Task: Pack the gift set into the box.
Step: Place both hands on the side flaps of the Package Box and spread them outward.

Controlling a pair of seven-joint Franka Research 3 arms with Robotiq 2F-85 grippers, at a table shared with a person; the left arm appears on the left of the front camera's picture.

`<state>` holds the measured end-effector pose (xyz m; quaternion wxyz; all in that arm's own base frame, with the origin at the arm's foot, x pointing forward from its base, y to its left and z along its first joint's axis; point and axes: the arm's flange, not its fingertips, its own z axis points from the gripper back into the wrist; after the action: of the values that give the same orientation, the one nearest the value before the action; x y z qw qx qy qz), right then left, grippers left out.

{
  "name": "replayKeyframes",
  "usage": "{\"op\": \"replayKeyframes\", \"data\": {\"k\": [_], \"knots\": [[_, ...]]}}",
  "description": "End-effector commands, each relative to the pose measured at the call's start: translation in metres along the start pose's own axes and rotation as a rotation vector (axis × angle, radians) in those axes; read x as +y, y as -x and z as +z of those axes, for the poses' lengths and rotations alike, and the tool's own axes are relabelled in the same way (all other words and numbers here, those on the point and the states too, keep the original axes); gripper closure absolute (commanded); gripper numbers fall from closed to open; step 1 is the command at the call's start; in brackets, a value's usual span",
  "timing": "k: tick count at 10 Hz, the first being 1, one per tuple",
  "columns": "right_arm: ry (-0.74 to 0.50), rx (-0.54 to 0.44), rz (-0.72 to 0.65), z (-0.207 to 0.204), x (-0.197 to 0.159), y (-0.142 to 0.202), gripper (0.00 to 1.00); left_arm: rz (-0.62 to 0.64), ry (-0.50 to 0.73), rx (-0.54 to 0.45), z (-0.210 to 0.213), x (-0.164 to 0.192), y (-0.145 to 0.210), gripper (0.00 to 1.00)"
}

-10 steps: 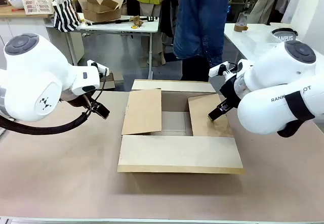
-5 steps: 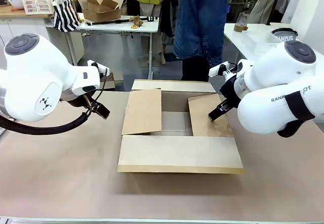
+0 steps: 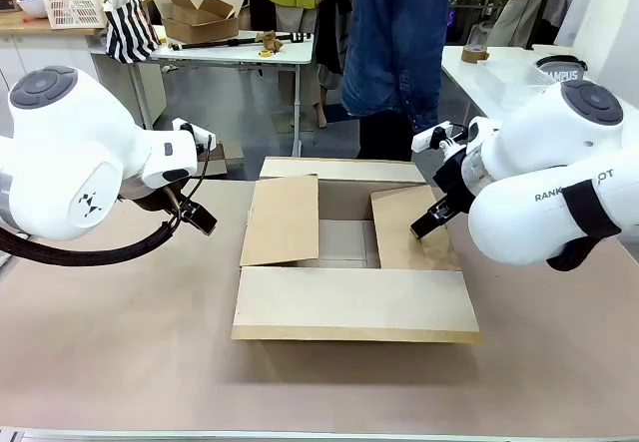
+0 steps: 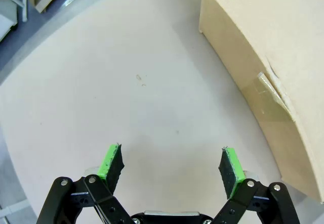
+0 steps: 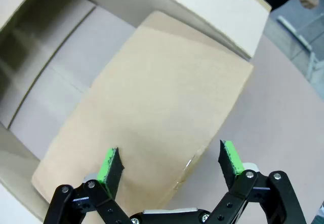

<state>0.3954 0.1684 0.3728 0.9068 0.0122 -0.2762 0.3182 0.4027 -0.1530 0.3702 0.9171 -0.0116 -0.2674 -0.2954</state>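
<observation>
Left wrist view: spread, empty left hand point(image 4: 172, 164) above bare worktop point(image 4: 126, 82); box point(image 4: 263, 52) ahead and right of hand, apart. Right wrist view: spread, empty right hand point(image 5: 170, 162) hovering over inward-folded box flap point(image 5: 152, 97), box interior ahead-left.

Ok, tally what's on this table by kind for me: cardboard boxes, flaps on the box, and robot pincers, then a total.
Box: 1
Flaps: 4
Pincers: 2, the left pincer and the right pincer, both open
Total: 7
</observation>
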Motion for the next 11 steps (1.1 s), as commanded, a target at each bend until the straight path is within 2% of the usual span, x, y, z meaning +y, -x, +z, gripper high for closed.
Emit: {"op": "replayKeyframes", "data": {"k": [1, 2, 3, 4, 5, 6, 7, 8, 9, 10, 11], "knots": [[0.000, 0.000, 0.000, 0.000, 0.000, 0.000, 0.00, 0.002, 0.000, 0.000, 0.000, 0.001, 0.000, 0.00], [0.000, 0.000, 0.000, 0.000, 0.000, 0.000, 0.00, 0.002, 0.000, 0.000, 0.000, 0.001, 0.000, 0.00], [-0.024, 0.029, -0.083, 0.022, -0.004, -0.010, 0.00, 0.000, 0.000, 0.000, 0.000, 0.000, 0.000, 0.00], [-0.074, -0.018, -0.176, 0.058, -0.001, -0.023, 0.00, 0.006, 0.033, -0.047, 0.035, -0.013, -0.010, 0.00], [-0.117, 0.024, -0.245, 0.095, 0.008, -0.026, 0.00, 0.073, 0.089, -0.062, 0.075, -0.032, -0.016, 0.00], [0.031, 0.080, -0.304, 0.130, 0.025, -0.017, 0.00, 0.086, 0.146, -0.107, 0.110, -0.053, -0.008, 0.00], [0.170, 0.128, -0.256, 0.164, 0.042, 0.008, 0.00, -0.014, 0.291, -0.149, 0.140, -0.072, 0.013, 0.00], [0.238, 0.168, -0.250, 0.179, 0.052, 0.029, 0.00, -0.068, 0.339, -0.135, 0.152, -0.081, 0.028, 0.00], [0.328, 0.193, -0.225, 0.181, 0.059, 0.042, 0.00, -0.126, 0.235, -0.071, 0.149, -0.089, 0.038, 0.00], [0.153, 0.099, -0.266, 0.155, 0.027, -0.011, 0.00, -0.012, 0.260, -0.146, 0.141, -0.086, -0.037, 0.00], [0.153, 0.099, -0.266, 0.155, 0.027, -0.011, 0.00, -0.012, 0.260, -0.146, 0.141, -0.086, -0.037, 0.00]]}}
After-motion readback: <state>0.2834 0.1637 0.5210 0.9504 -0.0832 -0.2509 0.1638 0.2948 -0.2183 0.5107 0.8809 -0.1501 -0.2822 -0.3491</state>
